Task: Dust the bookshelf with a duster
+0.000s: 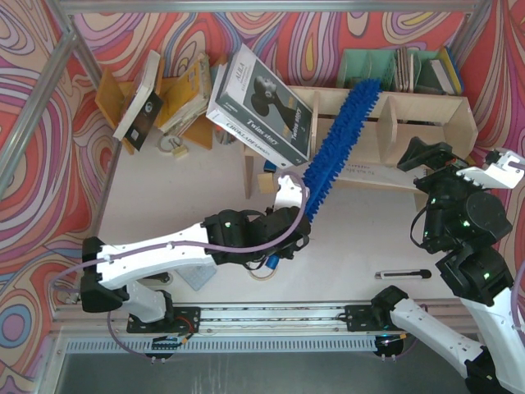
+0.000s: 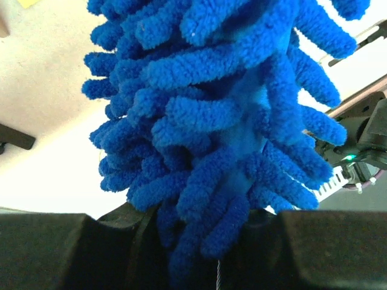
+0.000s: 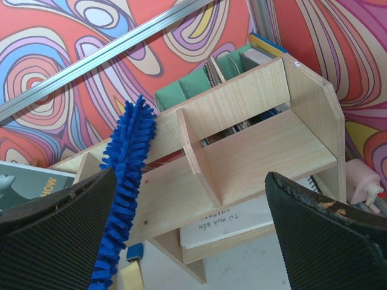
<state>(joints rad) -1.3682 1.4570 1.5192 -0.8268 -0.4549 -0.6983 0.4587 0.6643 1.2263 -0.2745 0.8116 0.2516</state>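
Observation:
The pale plywood bookshelf [image 1: 426, 111] [image 3: 260, 151] stands at the back right, its upright dividers facing up. The fluffy blue duster [image 1: 340, 139] [image 2: 224, 109] [image 3: 124, 181] slants up from my left gripper across the shelf's left compartment, with its tip at the shelf's back edge. My left gripper [image 1: 291, 212] [image 2: 205, 241] is shut on the duster at its lower end, and blue strands fill the left wrist view. The handle is hidden. My right gripper [image 1: 463, 160] [image 3: 193, 223] hovers at the front of the shelf's right end, open and holding nothing, pointed at the shelf.
A big black-and-white book [image 1: 262, 103] leans on the shelf's left end. To its left is an orange rack [image 1: 176, 90] with books, and a teal organiser [image 1: 394, 70] stands behind the shelf. A white book [image 3: 242, 223] lies on the lower shelf. A pen [image 1: 402, 273] lies near the right arm's base.

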